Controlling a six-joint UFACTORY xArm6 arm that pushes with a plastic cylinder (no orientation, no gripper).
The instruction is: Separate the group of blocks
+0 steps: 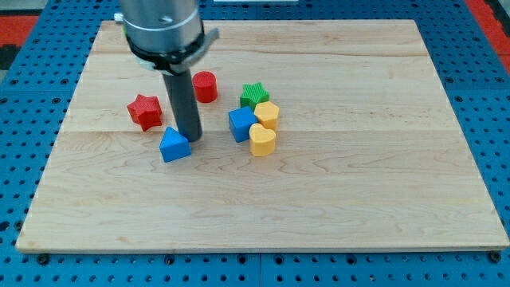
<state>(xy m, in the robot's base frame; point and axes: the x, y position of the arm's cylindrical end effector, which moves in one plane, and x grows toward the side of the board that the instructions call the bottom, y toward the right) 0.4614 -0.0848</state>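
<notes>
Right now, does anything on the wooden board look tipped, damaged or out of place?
Nothing stands out. Green star block, two yellow blocks and blue cube sit clustered; red star, red cylinder and blue triangular block lie apart, my tip beside the last.

Wooden tabletop point(335, 207): pale planks, grain running left to right, seams visible between boards, corners slightly rounded. It sits on a blue perforated base point(478, 64) with a regular grid of holes, visible on all four sides of the view. Red perforated patch point(28, 20) at the view's top left, another red bit at the top right corner. Lighting even and diffuse, soft shadows only. No walls, floor or windows in frame.
</notes>
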